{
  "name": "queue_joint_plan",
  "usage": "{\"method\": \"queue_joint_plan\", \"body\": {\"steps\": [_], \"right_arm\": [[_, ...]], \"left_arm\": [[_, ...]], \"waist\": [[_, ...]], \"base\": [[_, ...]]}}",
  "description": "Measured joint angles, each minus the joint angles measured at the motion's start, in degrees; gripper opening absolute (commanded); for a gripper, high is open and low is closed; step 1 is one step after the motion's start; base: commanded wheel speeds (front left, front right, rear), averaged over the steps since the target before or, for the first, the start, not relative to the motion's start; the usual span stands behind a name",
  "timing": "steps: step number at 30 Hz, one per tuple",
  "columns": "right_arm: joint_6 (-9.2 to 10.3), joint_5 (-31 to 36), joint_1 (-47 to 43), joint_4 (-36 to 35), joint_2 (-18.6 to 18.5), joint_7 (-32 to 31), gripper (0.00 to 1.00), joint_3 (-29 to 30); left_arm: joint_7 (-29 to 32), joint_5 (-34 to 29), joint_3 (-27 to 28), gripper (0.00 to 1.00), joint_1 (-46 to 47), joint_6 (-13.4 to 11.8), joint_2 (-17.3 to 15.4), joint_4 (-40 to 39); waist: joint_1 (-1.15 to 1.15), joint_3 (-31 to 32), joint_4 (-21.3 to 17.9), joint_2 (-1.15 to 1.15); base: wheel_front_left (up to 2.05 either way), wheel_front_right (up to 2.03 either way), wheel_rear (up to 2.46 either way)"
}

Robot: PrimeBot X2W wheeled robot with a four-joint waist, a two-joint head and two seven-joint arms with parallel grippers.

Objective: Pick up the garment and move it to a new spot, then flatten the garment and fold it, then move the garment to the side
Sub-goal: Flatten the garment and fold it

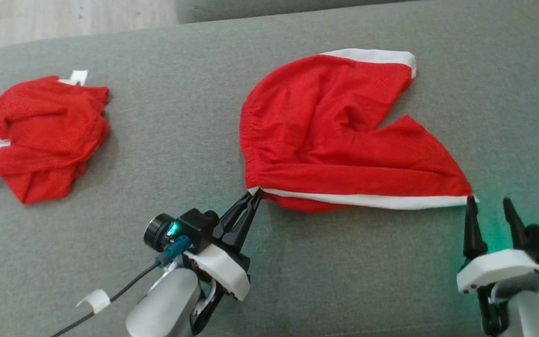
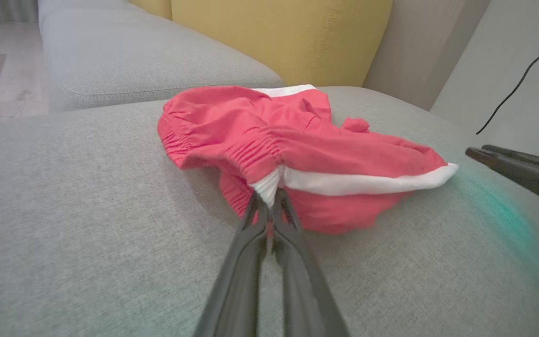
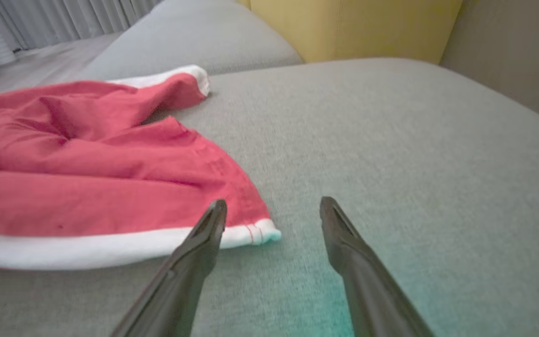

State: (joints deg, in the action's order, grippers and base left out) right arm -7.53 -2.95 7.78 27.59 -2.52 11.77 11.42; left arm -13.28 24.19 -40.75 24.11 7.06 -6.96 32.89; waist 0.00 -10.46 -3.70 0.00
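The garment point(image 1: 339, 131) is a pair of red shorts with white trim, spread on the grey sofa seat point(image 1: 180, 154) right of centre. My left gripper point(image 1: 255, 193) is shut on the garment's near left corner, at the white band by the elastic waist; in the left wrist view the left gripper point(image 2: 269, 199) pinches that white edge of the garment point(image 2: 297, 145). At the near right corner my right gripper point(image 1: 489, 202) stands open, its left finger just at the white hem tip. From the right wrist, the garment point(image 3: 87, 178) lies left of the right gripper point(image 3: 273, 208), only the white hem tip between its open fingers.
Another red garment with white trim point(image 1: 40, 135) lies crumpled at the seat's left end. A yellow cushion point(image 2: 279, 37) stands behind the seat. Pale wooden floor point(image 1: 63, 18) shows beyond the far left edge. Bare grey seat stretches to the right of the shorts.
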Motion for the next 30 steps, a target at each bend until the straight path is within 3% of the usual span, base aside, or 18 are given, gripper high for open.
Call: {"method": "queue_joint_plan", "body": {"steps": [22,23,24,25,30], "right_arm": [[0.0,3.05,5.98,10.87,-0.03,-5.24,1.0,0.51],[0.0,3.05,5.98,11.06,-0.04,-5.24,0.96,0.55],[0.0,3.05,5.99,11.28,-0.04,-5.24,0.4,0.58],[0.0,3.05,5.99,11.5,-0.04,-5.23,0.0,0.57],[0.0,3.26,5.82,12.17,-0.03,-5.17,0.0,0.52]], "left_arm": [[-0.16,-0.05,-1.97,0.0,-1.02,-0.57,-0.48,-1.79],[-0.16,-0.05,-1.99,0.0,-1.02,-0.57,-0.48,-1.78],[-0.16,-0.05,-2.02,0.0,-1.02,-0.57,-0.47,-1.77],[-0.16,-0.05,-2.05,0.0,-1.02,-0.57,-0.47,-1.74],[-0.47,0.01,-2.15,0.0,-1.08,-0.57,-0.46,-1.19]], "waist": [[0.0,-0.04,2.29,0.0],[0.0,0.05,2.35,0.0],[0.0,0.18,2.39,0.0],[0.0,0.34,2.4,0.0],[0.0,1.85,2.35,0.0]], "base": [[0.0,0.0,0.0],[0.0,0.0,0.0],[0.0,0.0,0.0],[0.0,0.0,0.0],[0.0,0.0,0.0]]}}
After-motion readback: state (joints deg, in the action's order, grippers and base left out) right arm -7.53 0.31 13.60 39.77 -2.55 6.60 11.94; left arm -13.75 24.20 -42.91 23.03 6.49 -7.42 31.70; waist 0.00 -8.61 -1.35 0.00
